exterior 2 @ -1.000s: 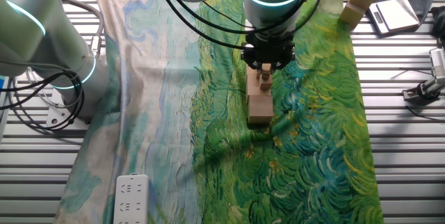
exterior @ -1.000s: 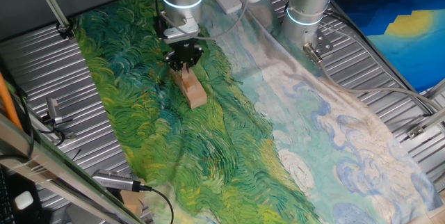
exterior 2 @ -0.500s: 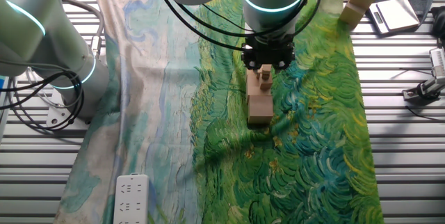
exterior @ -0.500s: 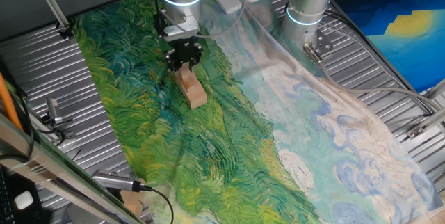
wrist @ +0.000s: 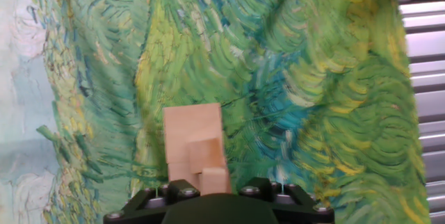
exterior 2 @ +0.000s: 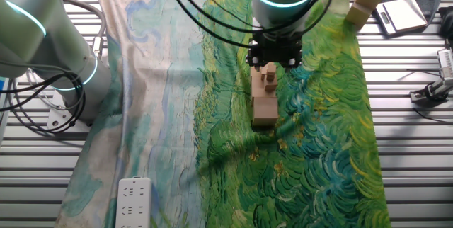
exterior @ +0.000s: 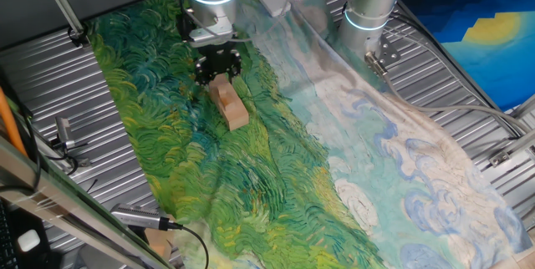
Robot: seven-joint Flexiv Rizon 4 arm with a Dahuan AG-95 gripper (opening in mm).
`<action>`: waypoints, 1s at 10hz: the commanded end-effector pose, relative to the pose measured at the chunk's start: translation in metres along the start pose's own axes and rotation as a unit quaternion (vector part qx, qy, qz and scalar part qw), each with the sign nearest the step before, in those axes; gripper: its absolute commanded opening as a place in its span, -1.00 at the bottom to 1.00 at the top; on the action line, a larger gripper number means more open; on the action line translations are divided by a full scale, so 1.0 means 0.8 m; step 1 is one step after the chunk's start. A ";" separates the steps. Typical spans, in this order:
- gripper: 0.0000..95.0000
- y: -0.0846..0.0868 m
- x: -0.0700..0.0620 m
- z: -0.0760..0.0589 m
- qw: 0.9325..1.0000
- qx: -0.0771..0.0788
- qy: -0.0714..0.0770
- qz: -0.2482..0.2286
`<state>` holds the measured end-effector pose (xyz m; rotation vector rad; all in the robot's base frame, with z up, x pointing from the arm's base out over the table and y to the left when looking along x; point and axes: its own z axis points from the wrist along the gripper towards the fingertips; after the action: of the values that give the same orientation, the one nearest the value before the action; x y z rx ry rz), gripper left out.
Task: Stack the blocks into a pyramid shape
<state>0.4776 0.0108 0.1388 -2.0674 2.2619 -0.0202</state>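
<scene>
The blocks form a stack on the green painted cloth: light-tan large blocks [exterior 2: 264,106] lie in a short row, and smaller blocks [exterior 2: 270,78] sit on top. The same stack [exterior: 231,106] shows in both fixed views. From the hand view I look down on a large block [wrist: 192,130], a smaller block [wrist: 206,154] on it, and a small top block [wrist: 214,179]. My gripper [exterior 2: 272,57] hangs just above the top block, open, its black jaws spread wider than the block and holding nothing. It also shows as gripper [exterior: 218,62].
Two more tan blocks [exterior 2: 369,0] stand off the cloth at the far right beside a white device [exterior 2: 400,14]. A second robot arm [exterior 2: 44,38] rises at the left, seen too as arm base [exterior: 369,12]. A power strip [exterior 2: 133,198] lies near the front edge.
My gripper has drawn up and slightly back from the stack. The small top block stays in place on the stack, and the other blocks have not moved.
</scene>
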 end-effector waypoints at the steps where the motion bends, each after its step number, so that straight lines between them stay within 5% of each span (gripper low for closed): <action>1: 0.20 -0.028 -0.008 -0.017 1.000 -0.007 0.013 -0.002; 2: 0.20 -0.043 -0.013 -0.027 1.000 -0.008 0.022 -0.006; 3: -0.20 -0.062 -0.016 -0.033 0.999 -0.010 0.029 -0.009; 4: -0.20 -0.082 -0.015 -0.034 0.999 -0.013 0.028 -0.015; 5: -1.00 -0.106 -0.010 -0.030 0.999 -0.019 0.023 -0.014; 10: -1.00 -0.180 0.016 0.017 0.999 -0.026 0.011 -0.018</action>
<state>0.6200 -0.0145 0.1338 -2.1438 2.2628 0.0132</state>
